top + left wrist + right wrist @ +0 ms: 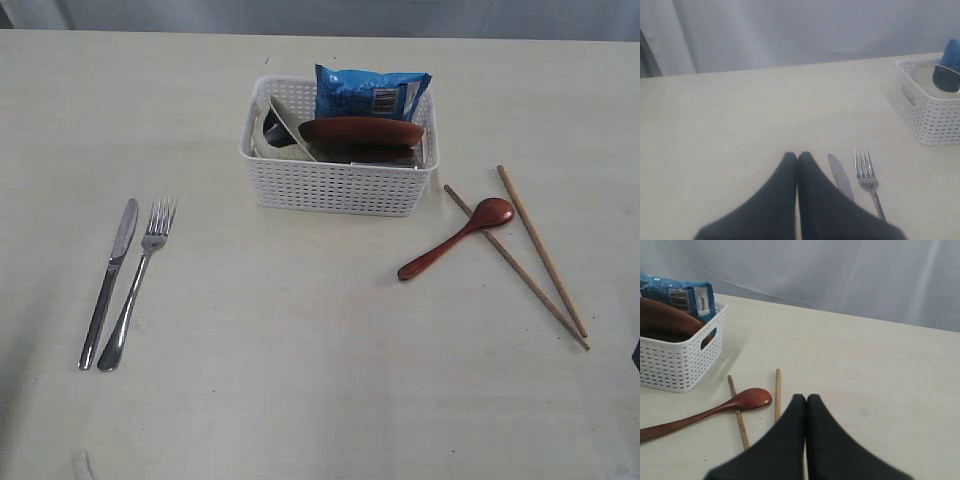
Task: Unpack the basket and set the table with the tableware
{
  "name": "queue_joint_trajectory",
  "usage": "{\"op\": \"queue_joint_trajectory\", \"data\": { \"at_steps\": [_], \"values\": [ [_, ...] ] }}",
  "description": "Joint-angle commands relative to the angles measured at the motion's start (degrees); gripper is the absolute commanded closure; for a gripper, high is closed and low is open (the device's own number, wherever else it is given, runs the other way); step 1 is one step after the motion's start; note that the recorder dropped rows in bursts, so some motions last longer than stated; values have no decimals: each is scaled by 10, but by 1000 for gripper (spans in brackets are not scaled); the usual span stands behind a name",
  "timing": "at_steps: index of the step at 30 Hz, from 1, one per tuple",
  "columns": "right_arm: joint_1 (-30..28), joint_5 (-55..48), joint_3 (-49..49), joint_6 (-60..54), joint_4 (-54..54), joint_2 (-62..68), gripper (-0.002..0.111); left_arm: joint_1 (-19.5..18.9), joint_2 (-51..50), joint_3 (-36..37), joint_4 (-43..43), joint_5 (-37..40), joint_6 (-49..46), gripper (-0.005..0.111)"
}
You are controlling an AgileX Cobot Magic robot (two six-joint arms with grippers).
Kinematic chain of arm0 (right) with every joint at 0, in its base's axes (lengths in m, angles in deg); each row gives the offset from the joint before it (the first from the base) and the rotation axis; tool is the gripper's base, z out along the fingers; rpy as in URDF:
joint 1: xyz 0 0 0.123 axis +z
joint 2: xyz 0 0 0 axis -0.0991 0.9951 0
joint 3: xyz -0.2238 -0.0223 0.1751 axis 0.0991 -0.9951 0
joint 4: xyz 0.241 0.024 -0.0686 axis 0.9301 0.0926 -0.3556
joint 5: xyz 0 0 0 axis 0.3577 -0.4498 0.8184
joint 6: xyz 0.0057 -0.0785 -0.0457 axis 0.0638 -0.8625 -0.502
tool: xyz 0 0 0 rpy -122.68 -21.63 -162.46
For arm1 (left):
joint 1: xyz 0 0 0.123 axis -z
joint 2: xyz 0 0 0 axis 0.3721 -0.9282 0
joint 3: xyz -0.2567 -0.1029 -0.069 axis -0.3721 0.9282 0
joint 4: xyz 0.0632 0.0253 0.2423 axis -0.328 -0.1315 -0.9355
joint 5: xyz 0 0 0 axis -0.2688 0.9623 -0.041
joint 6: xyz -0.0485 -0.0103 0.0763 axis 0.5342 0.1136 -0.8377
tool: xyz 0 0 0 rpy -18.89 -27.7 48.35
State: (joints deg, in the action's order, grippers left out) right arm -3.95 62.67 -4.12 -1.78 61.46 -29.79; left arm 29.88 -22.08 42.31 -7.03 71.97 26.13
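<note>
Note the state of the table. Already laid out: the knife and fork side by side, well to the left of the basket; the spoon and two chopsticks just right of the basket, the spoon resting across one chopstick.

Not yet unpacked, inside the basket: the bowl, the plate and the blue snack bag. You cannot make out the cup with certainty.

The left gripper and right gripper are both pinched closed and empty, one on each side of the basket
</note>
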Motion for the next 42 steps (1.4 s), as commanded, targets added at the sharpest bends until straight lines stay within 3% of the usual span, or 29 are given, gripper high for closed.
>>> {"op": "queue_joint_trajectory", "data": {
  "at_steps": [1,9,12,18,24,26,30,33,37,42],
  "values": [
    [-3,2,-2,0,-3,-3,109,-2,3,2,4,0,5,107],
    [-3,2,-2,0,-3,-3,109,-2,3,2,4,0,5,107],
    [-3,50,-2,0,16,-3,109,-2,3,2,4,0,5,107],
    [-3,298,-2,14,107,-3,109,-2,3,2,4,0,5,107],
    [-3,614,-2,174,128,-3,109,-2,3,2,4,0,5,107],
    [-3,656,-2,234,130,-3,109,-2,3,2,4,0,5,107],
    [-3,513,60,388,111,-3,109,-2,3,2,4,0,5,107],
    [-2,431,121,503,14,-3,109,-2,3,2,4,0,5,107],
    [-2,412,190,519,-61,30,109,-2,3,2,4,0,5,107],
    [-1,192,303,518,-82,134,109,-2,3,2,4,0,5,107]
  ]
}}
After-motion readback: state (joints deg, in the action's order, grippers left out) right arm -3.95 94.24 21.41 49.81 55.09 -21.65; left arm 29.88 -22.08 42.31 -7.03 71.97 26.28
